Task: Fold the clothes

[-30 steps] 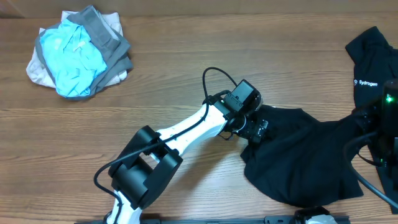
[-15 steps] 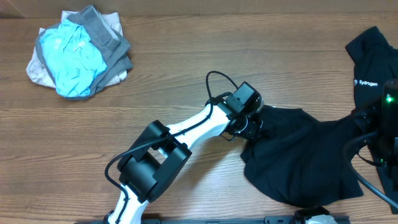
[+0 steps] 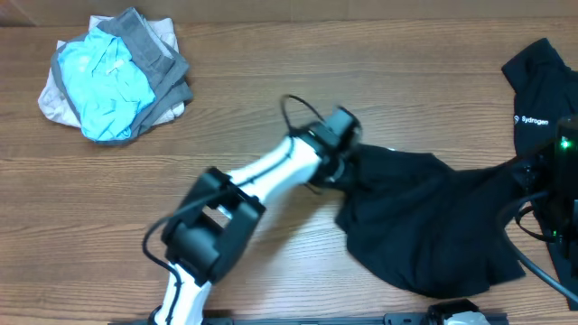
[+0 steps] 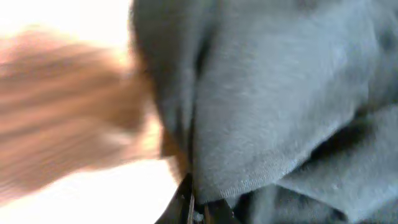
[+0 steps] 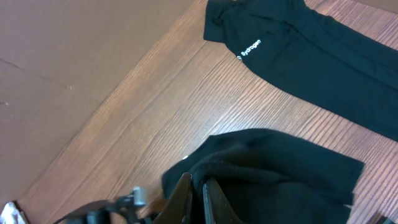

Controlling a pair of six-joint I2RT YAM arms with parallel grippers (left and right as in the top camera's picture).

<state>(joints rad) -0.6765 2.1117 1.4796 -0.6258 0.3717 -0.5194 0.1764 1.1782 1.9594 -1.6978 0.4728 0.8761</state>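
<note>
The clothes, a plain black garment, lie rumpled on the wooden table right of centre. My left gripper is shut on their upper left edge. In the left wrist view the grey-looking fabric fills most of the frame, and its hem is pinched in the left gripper. My right gripper is shut on a fold of the same clothes at their right side. From overhead only the dark right arm shows at the table's right edge.
A bundle of light-blue, grey and beige clothing sits at the back left. A second black garment with white "Sydrogen" lettering lies at the back right, also seen in the right wrist view. Bare wood lies between them.
My left gripper has shut on the garment's left edge and swung left and slightly back, dragging that edge along. The right arm has held still.
</note>
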